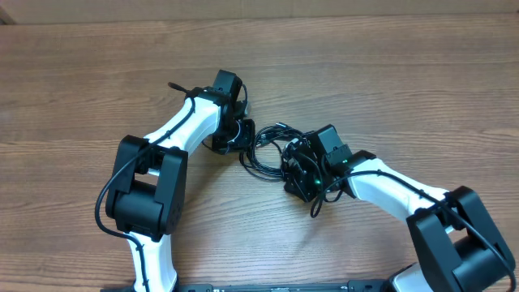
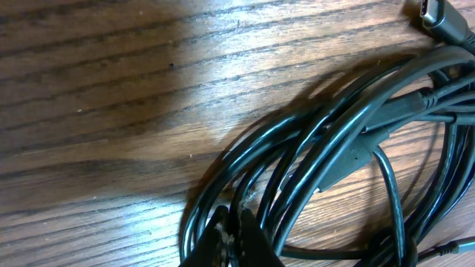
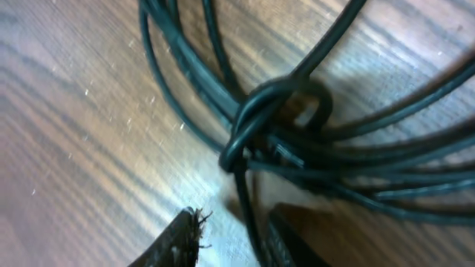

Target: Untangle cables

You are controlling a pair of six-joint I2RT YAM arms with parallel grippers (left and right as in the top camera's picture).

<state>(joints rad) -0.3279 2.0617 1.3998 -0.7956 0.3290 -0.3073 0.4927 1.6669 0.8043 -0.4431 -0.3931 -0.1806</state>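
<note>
Surface: brown wood-grain tabletop (image 1: 389, 73), grain running left to right, fills nearly all views. A pale tan strip (image 1: 324, 6) borders its far edge. Light even, shadows soft.

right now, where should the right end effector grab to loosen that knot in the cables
I'd take the single strand just below the knot. It runs between the fingers of the open right end effector, so close in from this near side; the knot itself looks too bunched with the other cables to pinch cleanly.

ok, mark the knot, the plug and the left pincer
knot (image 3: 246, 115), right wrist view, on the wrapped loop.
plug (image 2: 445, 22), left wrist view, on its shell.
left pincer (image 2: 231, 231), left wrist view, between its tips.
</note>
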